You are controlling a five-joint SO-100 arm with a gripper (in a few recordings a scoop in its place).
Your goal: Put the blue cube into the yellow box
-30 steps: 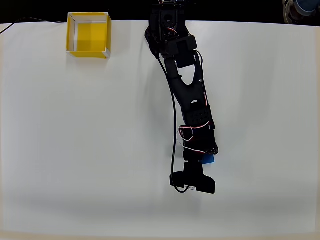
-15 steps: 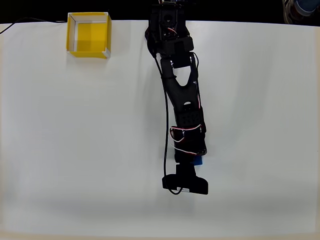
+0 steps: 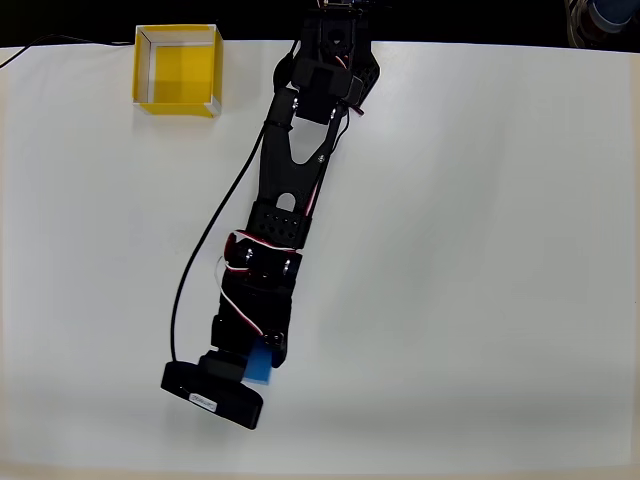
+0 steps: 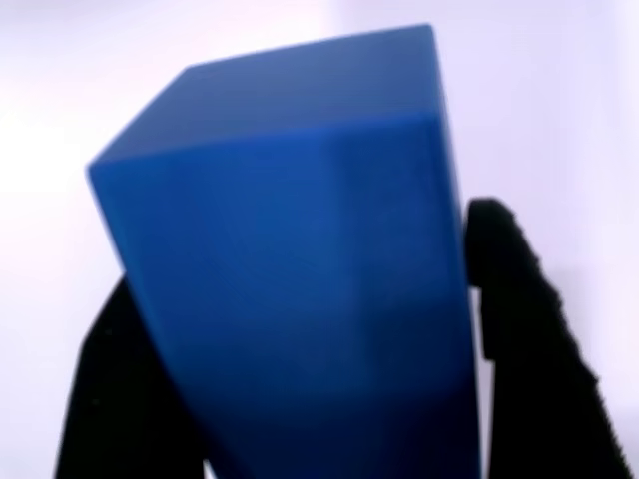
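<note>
In the overhead view the arm hides most of the blue cube (image 3: pixel 261 366); the wrist view crops its base.

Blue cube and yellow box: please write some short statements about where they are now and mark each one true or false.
1. The blue cube sits between the two black fingers in the wrist view. True.
2. The blue cube is inside the yellow box. False: the gripper holds it near the table's lower edge in the overhead view.
3. The yellow box is at the upper left in the overhead view. True.
4. The yellow box has a lid on. False: it is open-topped.
</note>
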